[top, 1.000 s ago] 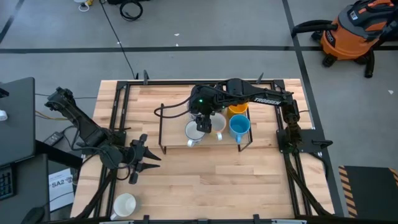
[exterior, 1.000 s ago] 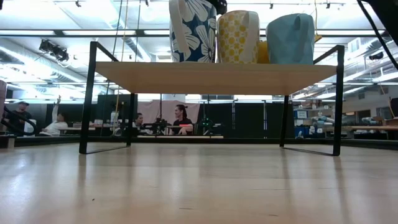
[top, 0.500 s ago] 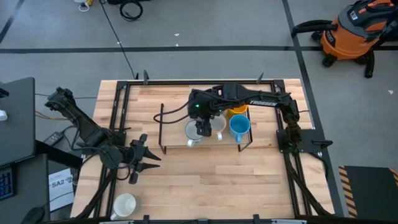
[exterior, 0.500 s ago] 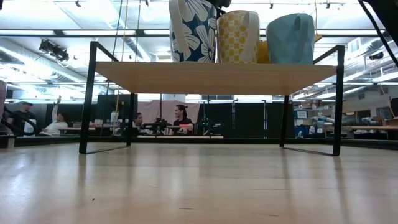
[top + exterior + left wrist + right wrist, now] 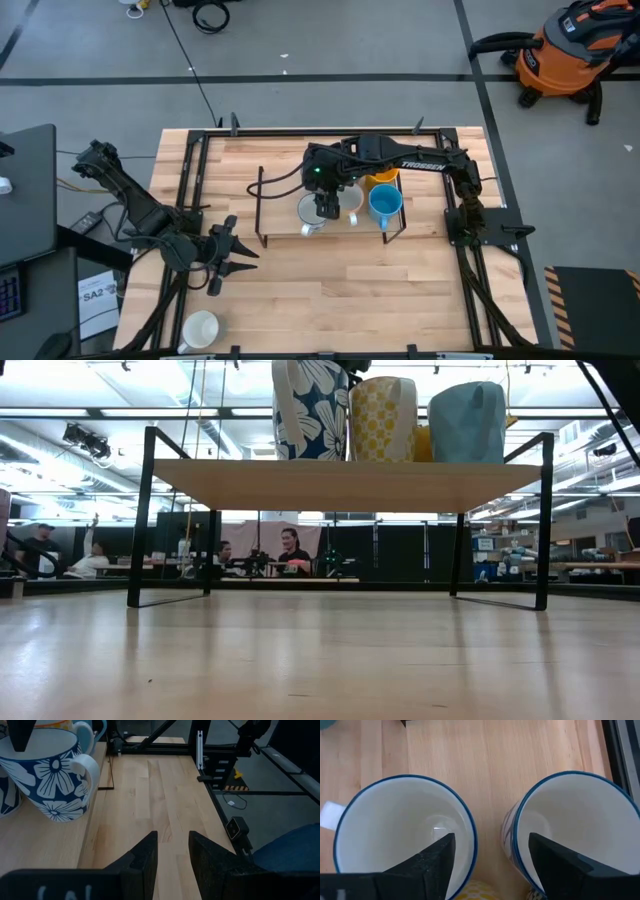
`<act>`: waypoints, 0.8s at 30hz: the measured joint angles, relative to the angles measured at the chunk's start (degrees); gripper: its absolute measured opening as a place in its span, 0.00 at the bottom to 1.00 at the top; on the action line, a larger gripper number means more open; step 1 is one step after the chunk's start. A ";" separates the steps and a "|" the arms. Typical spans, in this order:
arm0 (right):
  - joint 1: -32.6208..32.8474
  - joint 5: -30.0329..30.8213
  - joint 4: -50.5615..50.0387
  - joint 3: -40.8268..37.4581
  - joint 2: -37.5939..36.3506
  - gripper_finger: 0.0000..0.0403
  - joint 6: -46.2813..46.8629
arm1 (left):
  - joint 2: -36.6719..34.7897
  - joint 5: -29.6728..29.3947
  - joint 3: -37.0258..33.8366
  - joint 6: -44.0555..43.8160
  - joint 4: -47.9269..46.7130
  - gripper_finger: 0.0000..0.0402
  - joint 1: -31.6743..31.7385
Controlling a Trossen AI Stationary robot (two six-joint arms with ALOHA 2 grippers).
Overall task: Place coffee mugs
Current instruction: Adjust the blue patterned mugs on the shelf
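Observation:
A low wooden shelf on black legs stands mid-table and carries several coffee mugs: two blue floral ones, a yellow-patterned one, a light blue one and an orange-yellow one. My right gripper hangs open over the two floral mugs, one fingertip over each mug's mouth. The rims show apart from the fingers. Another white mug stands on the table near the front left corner. My left gripper waits open at the table's left, pointing toward the shelf.
Bare tabletop lies between the shelf and the near edge. Black frame rails run along the table's left and right sides. An orange shop vacuum stands on the floor beyond the far right corner. People sit in the room behind.
My right gripper has sunk a little toward the floral mugs on the shelf, its arm bending lower, and has stayed open. The mugs have kept their places.

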 joint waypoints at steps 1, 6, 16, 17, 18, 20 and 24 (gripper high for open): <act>0.00 0.00 0.00 0.00 0.00 0.63 0.00 | 0.00 -0.01 0.00 -0.01 0.00 0.29 -0.01; -0.04 0.00 -0.02 0.00 0.00 0.58 0.01 | 0.00 0.00 0.00 0.01 0.00 0.29 0.00; -0.26 0.00 -0.04 0.00 0.00 0.52 0.00 | 0.00 -0.01 0.00 0.01 -0.01 0.29 -0.01; -0.34 0.00 -0.05 0.00 0.00 0.52 0.00 | 0.00 -0.01 0.00 0.01 0.00 0.29 0.02; -0.41 0.00 -0.07 0.00 0.00 0.51 0.00 | 0.00 0.00 0.00 0.01 -0.02 0.29 -0.01; -0.59 -0.02 -0.05 0.00 0.00 0.50 0.02 | 0.00 -0.01 0.00 0.01 0.00 0.29 0.00; -0.83 -0.02 -0.07 0.00 0.00 0.46 0.02 | 0.00 0.00 0.00 0.01 -0.02 0.29 -0.01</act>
